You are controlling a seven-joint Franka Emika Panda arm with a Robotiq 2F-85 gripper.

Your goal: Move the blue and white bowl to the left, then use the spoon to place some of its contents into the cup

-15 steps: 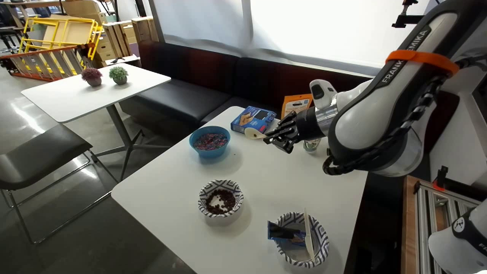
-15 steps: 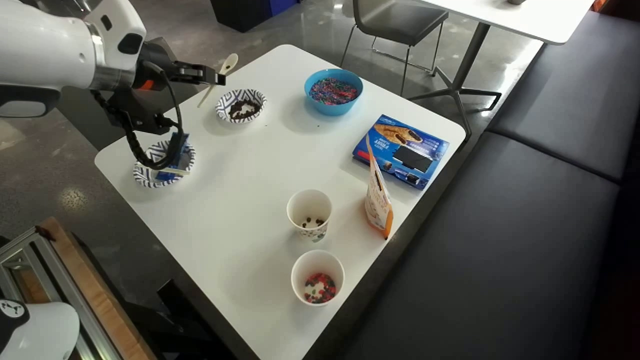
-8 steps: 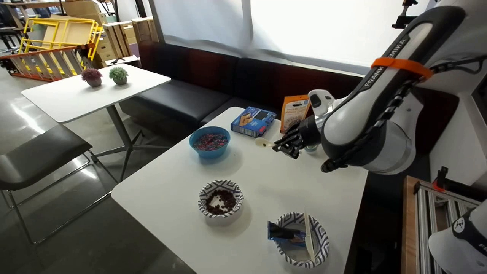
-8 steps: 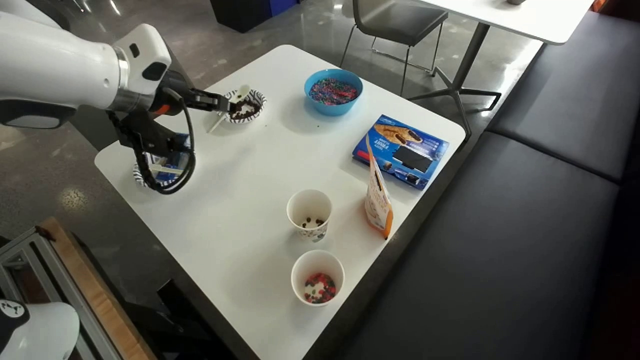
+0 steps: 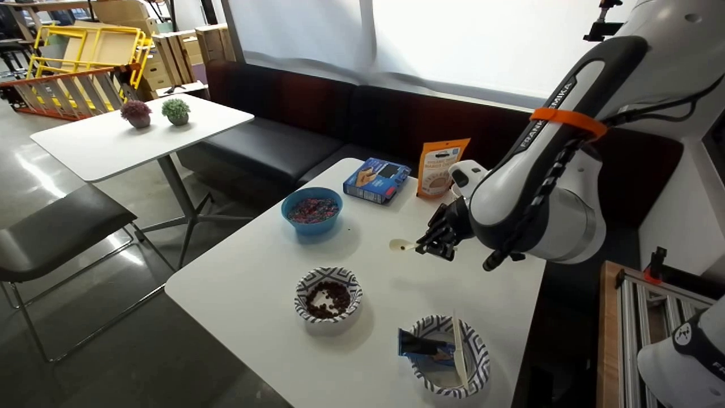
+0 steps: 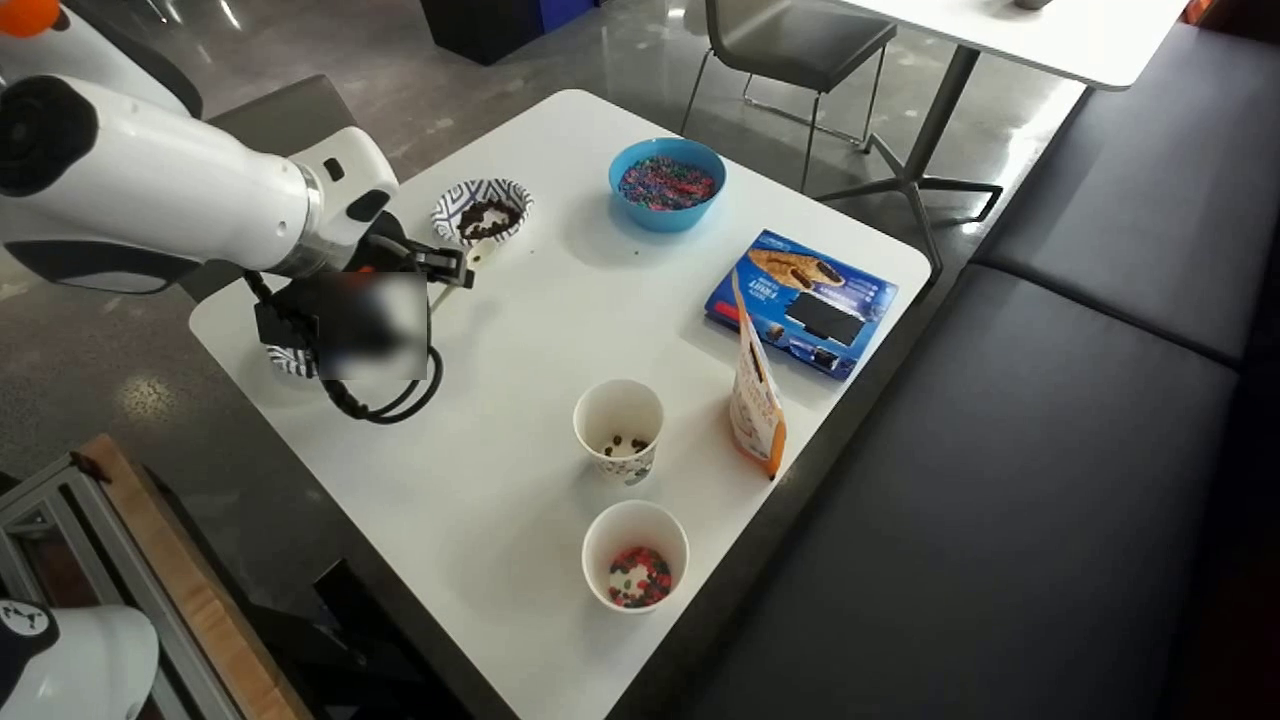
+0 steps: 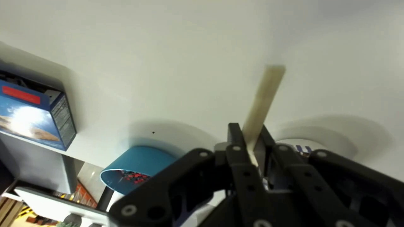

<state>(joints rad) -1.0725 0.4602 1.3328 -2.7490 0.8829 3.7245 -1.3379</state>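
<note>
Many brown bits [image 5: 338, 296] in one patterned bowl [image 5: 335, 274]

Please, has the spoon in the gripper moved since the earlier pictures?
Yes. In an exterior view, the spoon has moved away from the blue box, down the picture.

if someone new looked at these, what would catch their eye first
Probably the big robot arm, its gripper holding a pale spoon above the white table. Next, the bright blue bowl of colourful bits, between the patterned bowl of brown bits and the blue box in both exterior views. The orange pouch, upright near that box, stands out too.
</note>
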